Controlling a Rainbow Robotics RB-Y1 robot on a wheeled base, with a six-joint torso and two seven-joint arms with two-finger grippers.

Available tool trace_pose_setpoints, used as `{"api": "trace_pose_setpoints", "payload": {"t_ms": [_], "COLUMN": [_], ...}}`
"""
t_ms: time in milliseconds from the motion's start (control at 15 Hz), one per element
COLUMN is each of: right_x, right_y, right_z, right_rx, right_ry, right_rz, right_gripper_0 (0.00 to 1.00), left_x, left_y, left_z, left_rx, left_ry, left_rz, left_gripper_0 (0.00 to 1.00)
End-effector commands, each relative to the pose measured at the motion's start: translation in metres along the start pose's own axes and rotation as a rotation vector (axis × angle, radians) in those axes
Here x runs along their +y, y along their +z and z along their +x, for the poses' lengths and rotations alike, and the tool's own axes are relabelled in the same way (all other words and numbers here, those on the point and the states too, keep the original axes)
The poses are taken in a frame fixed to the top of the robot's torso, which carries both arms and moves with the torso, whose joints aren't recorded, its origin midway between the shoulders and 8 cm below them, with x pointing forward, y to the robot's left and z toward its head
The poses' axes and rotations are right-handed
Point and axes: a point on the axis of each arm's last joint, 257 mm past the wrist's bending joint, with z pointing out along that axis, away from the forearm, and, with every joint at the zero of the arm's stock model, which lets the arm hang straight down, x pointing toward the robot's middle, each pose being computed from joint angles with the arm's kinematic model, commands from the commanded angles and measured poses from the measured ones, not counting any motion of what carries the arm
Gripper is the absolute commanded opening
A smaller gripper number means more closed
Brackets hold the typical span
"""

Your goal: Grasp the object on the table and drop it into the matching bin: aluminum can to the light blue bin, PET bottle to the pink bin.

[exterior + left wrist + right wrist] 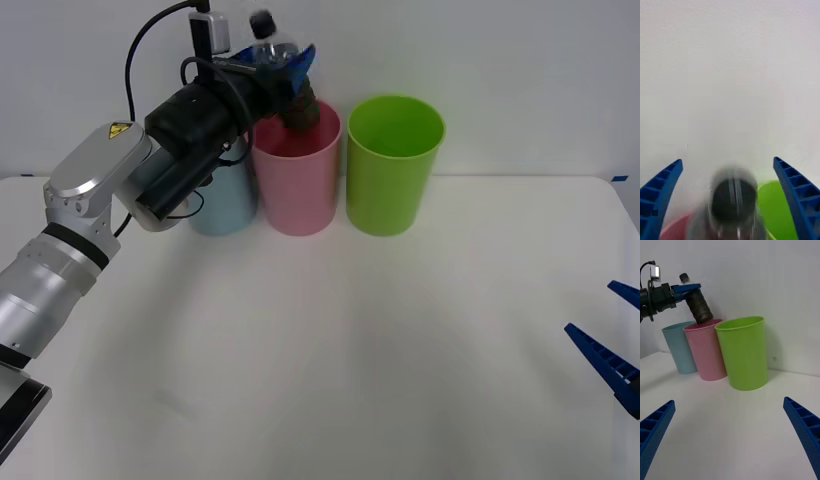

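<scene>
The PET bottle [288, 80], small and clear with a black cap and a dark lower body, hangs tilted over the pink bin [297, 185], its base at the rim. My left gripper [290, 65] is around its neck. In the left wrist view the bottle [733, 202] is blurred, and both fingers [662, 187] stand apart from it, so the gripper is open. The right wrist view shows the bottle [698, 305] dipping into the pink bin [705, 352]. The light blue bin [225, 205] stands to the pink bin's left. My right gripper [590, 308] waits open at the table's right edge.
A bright green bin [392, 165] stands right of the pink one, almost touching it. All three bins line the far edge of the white table [320, 350] against a white wall. My left arm reaches across in front of the light blue bin.
</scene>
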Motion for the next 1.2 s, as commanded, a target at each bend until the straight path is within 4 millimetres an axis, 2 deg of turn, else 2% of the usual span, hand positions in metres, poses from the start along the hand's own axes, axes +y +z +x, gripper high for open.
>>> {"api": "trace_pose_setpoints", "payload": {"t_ms": [67, 533, 867, 1200], "right_x": [0.000, 0.000, 0.000, 0.000], "right_y": [0.000, 0.000, 0.000, 0.000], "right_z": [0.000, 0.000, 0.000, 0.000], "right_rx": [0.000, 0.000, 0.000, 0.000], "right_ry": [0.000, 0.000, 0.000, 0.000], "right_rz": [0.000, 0.000, 0.000, 0.000], "right_gripper_0": [1.00, 1.00, 1.00, 1.00], "left_x": [-0.001, -0.002, 0.005, 0.024], "left_y": [0.000, -0.008, -0.043, -0.097], "left_z": [0.000, -0.002, -0.013, -0.021], "left_rx": [-0.001, 0.001, -0.018, -0.036], "left_ry": [-0.005, -0.029, -0.058, -0.076], "left_rz": [0.002, 0.044, 0.054, 0.028], "left_gripper_0": [1.00, 1.00, 1.00, 1.00]}}
